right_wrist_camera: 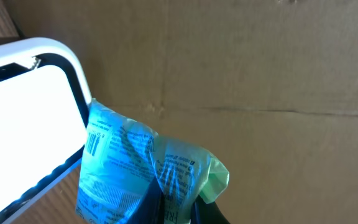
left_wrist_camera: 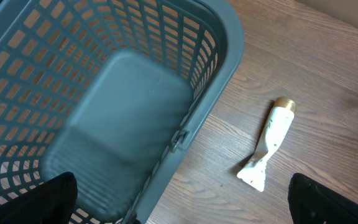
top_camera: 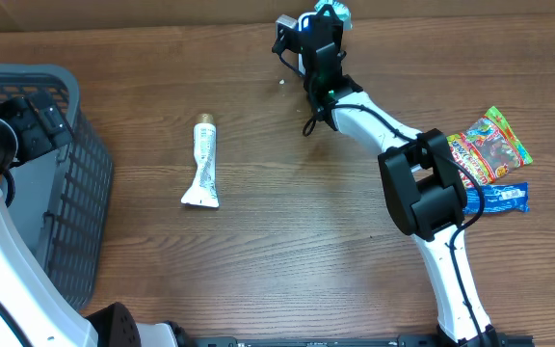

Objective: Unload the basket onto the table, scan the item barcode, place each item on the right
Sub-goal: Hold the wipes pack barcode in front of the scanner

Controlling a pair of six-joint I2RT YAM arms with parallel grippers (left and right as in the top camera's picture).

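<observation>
My right gripper (right_wrist_camera: 176, 210) is shut on a crumpled green plastic packet (right_wrist_camera: 135, 168) with printed text and a barcode on it. The packet is lit blue and held up beside the bright white scanner (right_wrist_camera: 30, 93) on its left. In the overhead view this gripper (top_camera: 324, 24) is at the far edge of the table, with the packet (top_camera: 336, 12) at its tip and the scanner (top_camera: 285, 29) next to it. My left gripper (left_wrist_camera: 182, 211) is open and holds nothing, hovering over the right rim of the grey basket (left_wrist_camera: 229, 56).
A white tube with a gold cap (top_camera: 204, 164) lies on the wooden table, right of the basket (top_camera: 75, 193); it is also in the left wrist view as the tube (left_wrist_camera: 269, 140). A colourful snack bag (top_camera: 489, 145) and a blue packet (top_camera: 499, 198) lie at the right.
</observation>
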